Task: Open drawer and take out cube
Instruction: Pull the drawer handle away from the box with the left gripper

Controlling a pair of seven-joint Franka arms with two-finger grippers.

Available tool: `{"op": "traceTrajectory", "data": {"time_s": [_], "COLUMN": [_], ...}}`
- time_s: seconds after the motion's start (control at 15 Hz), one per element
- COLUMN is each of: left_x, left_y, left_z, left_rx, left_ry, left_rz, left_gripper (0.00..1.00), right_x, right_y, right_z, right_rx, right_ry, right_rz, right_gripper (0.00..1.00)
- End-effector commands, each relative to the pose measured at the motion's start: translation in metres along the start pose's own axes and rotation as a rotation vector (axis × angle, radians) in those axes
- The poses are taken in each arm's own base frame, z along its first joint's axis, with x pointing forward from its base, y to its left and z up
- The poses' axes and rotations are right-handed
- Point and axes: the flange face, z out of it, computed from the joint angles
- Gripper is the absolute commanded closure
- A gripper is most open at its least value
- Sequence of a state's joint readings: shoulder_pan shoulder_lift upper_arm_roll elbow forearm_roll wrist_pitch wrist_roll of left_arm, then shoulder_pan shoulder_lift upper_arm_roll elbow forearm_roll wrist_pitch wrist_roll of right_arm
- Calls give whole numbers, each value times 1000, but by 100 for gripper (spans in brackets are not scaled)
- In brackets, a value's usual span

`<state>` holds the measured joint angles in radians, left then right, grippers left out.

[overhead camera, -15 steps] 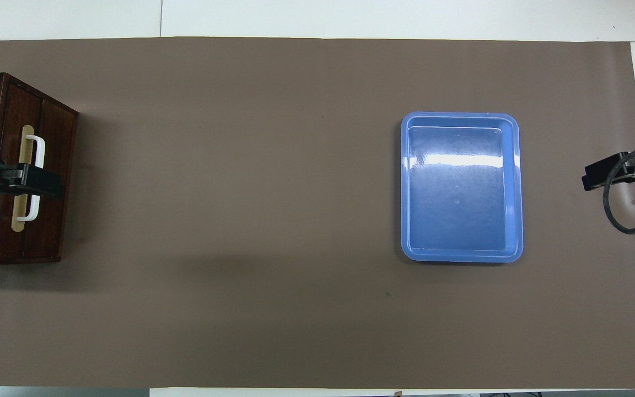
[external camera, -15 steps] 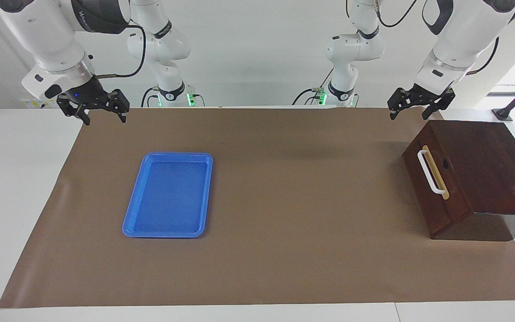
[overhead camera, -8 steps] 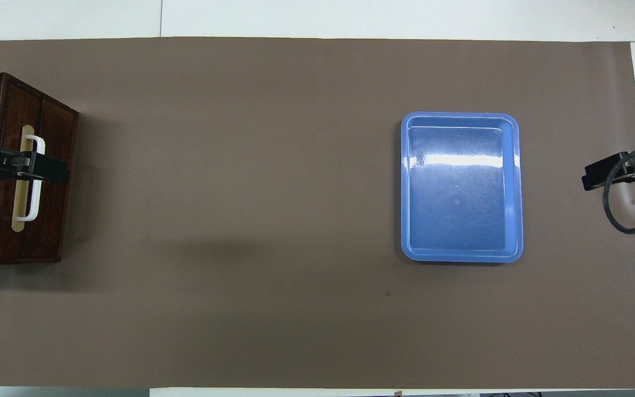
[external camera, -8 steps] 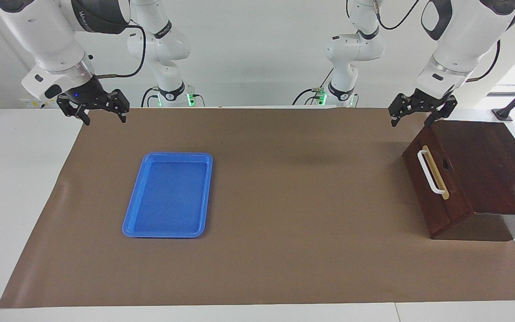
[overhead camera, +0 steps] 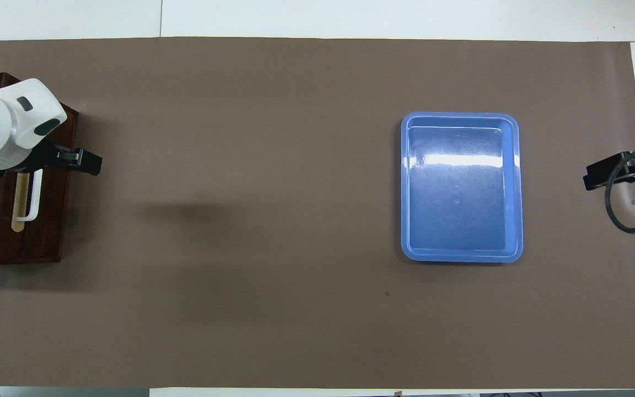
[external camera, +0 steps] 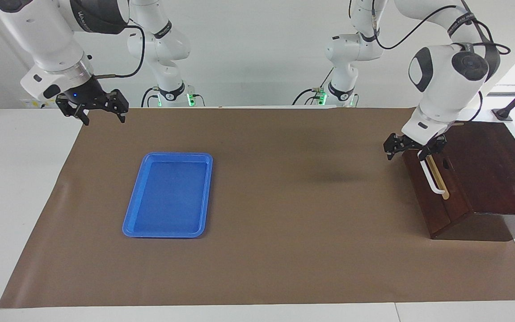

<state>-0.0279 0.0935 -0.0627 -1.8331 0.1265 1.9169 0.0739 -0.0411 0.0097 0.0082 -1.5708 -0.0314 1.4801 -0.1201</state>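
The drawer (external camera: 436, 203) is shut in its dark wooden box (external camera: 490, 165) at the left arm's end of the table. Its white bar handle (external camera: 435, 182) runs along a tan strip on the front. My left gripper (external camera: 410, 151) hangs low in front of the drawer, open. One finger (external camera: 389, 151) is out over the mat. The other is by the middle of the handle (overhead camera: 33, 199); I cannot tell if it touches. My right gripper (external camera: 101, 115) waits open in the air over the mat's side edge. The cube is hidden.
A flat blue tray (external camera: 168, 194) lies on the brown mat (external camera: 284, 223) toward the right arm's end, with nothing in it. The same tray (overhead camera: 461, 187) shows in the overhead view. White table borders the mat.
My left arm has come down from above the box's corner to the drawer's front, near the handle's middle. The right arm has stayed put.
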Motion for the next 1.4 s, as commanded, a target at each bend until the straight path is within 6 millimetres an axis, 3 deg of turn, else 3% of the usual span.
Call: {"op": "traceTrajectory", "data": {"time_s": [0.0, 0.13, 0.6, 0.87, 1.33], "left_x": [4, 8, -2, -3, -2], "left_y": [-8, -5, -23, -20, -18], "left_z": [20, 27, 46, 48, 65], "left_rx": [95, 152, 217, 316, 344], "left_ry": [5, -3, -46, -60, -38], "left_rz": [59, 95, 63, 71, 58], "left_gripper": [0, 0, 0, 0, 0], "right_x": [-3, -3, -3, -3, -3], "right_y": [3, 2, 4, 3, 4], "right_z": [0, 0, 0, 1, 0], "right_rx": [-7, -8, -7, -7, 10], "right_ry": [20, 20, 21, 18, 23], "right_rz": [14, 12, 15, 14, 17], "right_gripper": [0, 0, 0, 0, 0]}}
